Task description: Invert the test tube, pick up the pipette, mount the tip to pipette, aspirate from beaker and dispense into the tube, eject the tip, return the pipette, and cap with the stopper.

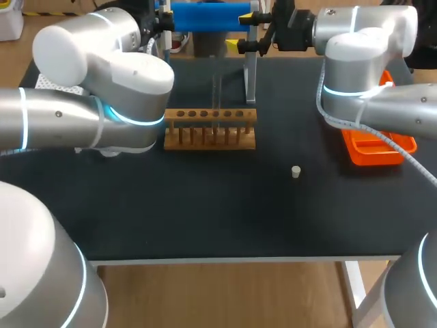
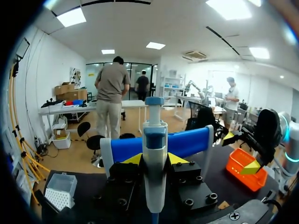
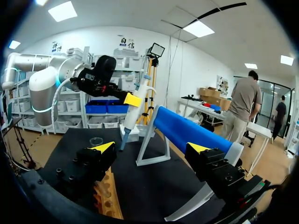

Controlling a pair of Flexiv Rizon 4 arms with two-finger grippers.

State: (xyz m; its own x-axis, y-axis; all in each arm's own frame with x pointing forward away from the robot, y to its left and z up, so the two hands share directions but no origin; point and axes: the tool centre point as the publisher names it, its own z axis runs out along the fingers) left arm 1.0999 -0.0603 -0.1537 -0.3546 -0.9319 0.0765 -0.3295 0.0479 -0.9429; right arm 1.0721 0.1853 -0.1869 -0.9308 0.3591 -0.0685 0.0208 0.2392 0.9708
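In the left wrist view my left gripper point(image 2: 155, 159) is shut on a white and blue pipette point(image 2: 154, 133), which stands upright between the yellow tips. The right wrist view shows that pipette point(image 3: 132, 114) held near the blue stand bar point(image 3: 187, 133), its lower end in front of a white tip box point(image 3: 131, 134). My right gripper point(image 3: 152, 148) stands open and holds nothing, close to the bar. A wooden tube rack point(image 1: 210, 128) sits mid-table with a clear tube point(image 1: 217, 96) upright in it. A small pale stopper point(image 1: 295, 171) lies to the rack's front right.
An orange tray point(image 1: 375, 147) lies at the table's right, under my right arm. The white tip box point(image 1: 51, 83) is at the far left. The pipette stand point(image 1: 250, 75) rises behind the rack. A small clear dish point(image 3: 96, 140) sits left of the rack.
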